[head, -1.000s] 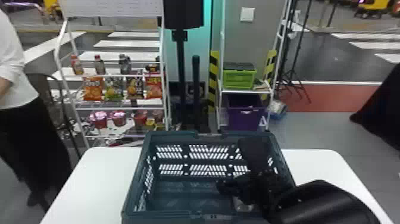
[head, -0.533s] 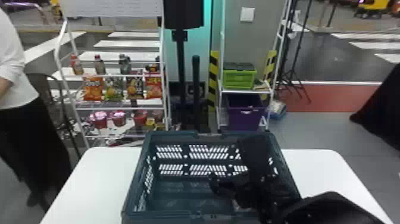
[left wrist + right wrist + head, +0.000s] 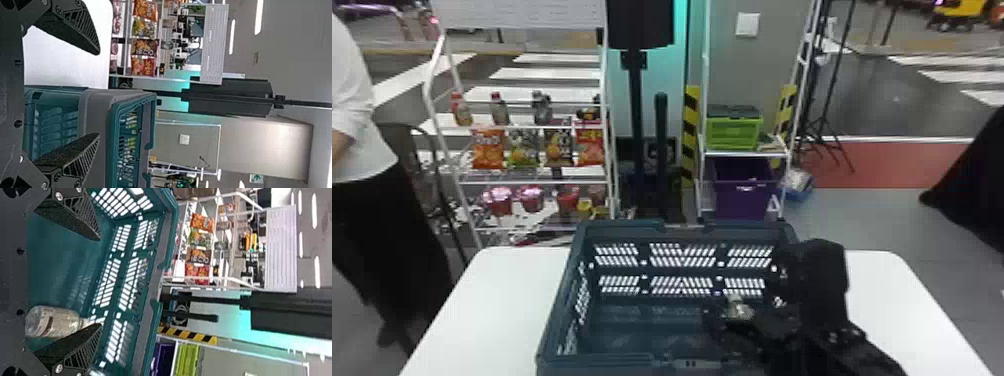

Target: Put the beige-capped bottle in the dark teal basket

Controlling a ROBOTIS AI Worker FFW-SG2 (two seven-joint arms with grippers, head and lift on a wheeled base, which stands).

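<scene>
Holds two black fingers of the right gripper (image 3: 744, 322) apart inside one dark teal plastic basket (image 3: 612, 361), near one clear beige-capped bottle (image 3: 739, 309) within. Holds the black left gripper's (image 3: 98, 94) two fingers apart.

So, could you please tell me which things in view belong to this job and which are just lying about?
For the job:
bottle, inside the basket
basket
right gripper, open

Just about:
snack bags
green crate
purple bin
pink-lidded tubs
</scene>
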